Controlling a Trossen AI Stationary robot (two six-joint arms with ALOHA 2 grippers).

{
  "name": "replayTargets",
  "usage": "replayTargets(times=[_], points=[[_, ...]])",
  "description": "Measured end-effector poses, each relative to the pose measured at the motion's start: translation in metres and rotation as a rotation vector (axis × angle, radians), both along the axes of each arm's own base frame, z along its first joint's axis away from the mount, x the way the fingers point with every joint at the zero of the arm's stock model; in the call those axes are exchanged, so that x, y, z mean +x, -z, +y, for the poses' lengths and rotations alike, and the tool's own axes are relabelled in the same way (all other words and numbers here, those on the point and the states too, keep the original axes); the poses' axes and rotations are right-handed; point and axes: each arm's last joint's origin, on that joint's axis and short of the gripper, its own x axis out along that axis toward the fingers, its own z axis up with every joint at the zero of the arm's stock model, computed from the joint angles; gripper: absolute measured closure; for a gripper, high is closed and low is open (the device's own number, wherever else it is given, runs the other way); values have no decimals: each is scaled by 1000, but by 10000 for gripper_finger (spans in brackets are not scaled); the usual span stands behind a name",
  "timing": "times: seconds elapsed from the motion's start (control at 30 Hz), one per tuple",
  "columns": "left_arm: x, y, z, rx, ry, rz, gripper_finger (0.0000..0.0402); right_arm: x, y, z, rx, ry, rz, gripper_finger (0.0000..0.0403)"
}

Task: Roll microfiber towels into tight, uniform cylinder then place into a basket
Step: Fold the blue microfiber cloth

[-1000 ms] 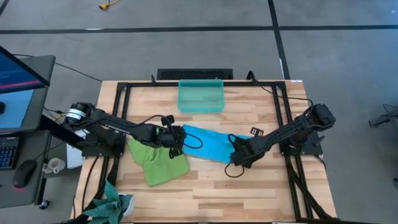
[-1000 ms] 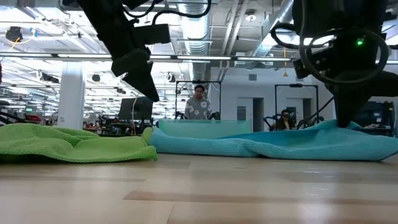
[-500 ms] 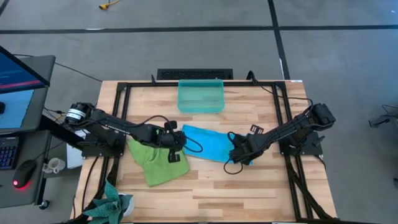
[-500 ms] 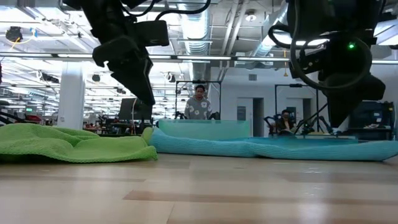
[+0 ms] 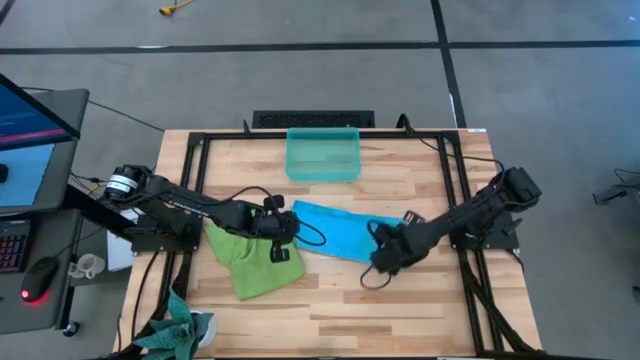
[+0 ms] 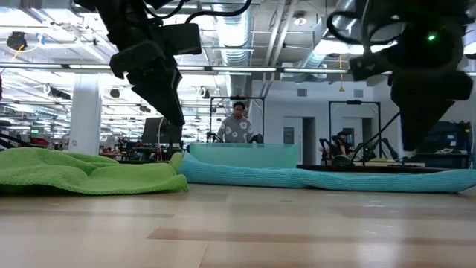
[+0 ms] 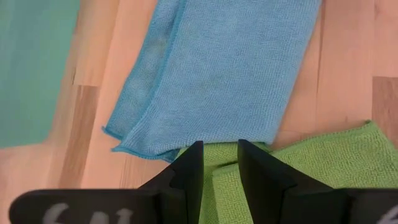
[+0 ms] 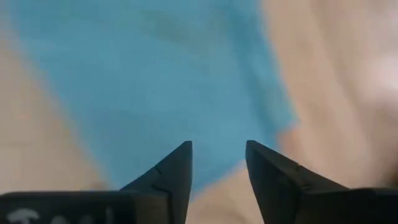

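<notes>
Dark fingers of the right gripper point(image 8: 217, 165) stand apart and empty above the right end of the sky blue towel point(image 5: 338, 231), which lies flat mid-table. The left gripper point(image 7: 219, 163) hovers over the blue towel's left corner where it overlaps the lime green towel point(image 5: 252, 262), fingers slightly parted, grasping nothing. Both cloths look light, limp and grippy, likely to sag and unroll; I would pinch a hemmed corner or short edge. The basket point(image 5: 322, 155) sits at the far edge, empty.
</notes>
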Motion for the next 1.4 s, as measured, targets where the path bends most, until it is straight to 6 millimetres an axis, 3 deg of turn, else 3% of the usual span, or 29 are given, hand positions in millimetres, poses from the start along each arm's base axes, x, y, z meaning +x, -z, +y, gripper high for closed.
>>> replayTargets(times=[0.2, 0.37, 0.67, 0.9, 1.4], points=[[-1, 0, -8, -1, 28, 0, 310, -8, 7, 22, 2, -70, -76, 254], [-3, 0, -15, -1, 52, -1, 310, -9, 6, 26, -99, -67, -156, 264], [-1, -2, -22, -10, 73, -38, 310, -1, 10, 20, -67, -32, -193, 281], [-4, -1, -30, -8, 102, -28, 310, -12, 34, 11, -1, 12, -156, 290], [-19, 5, -40, -97, 67, 104, 310, -40, 43, -5, -52, 131, 80, 296]])
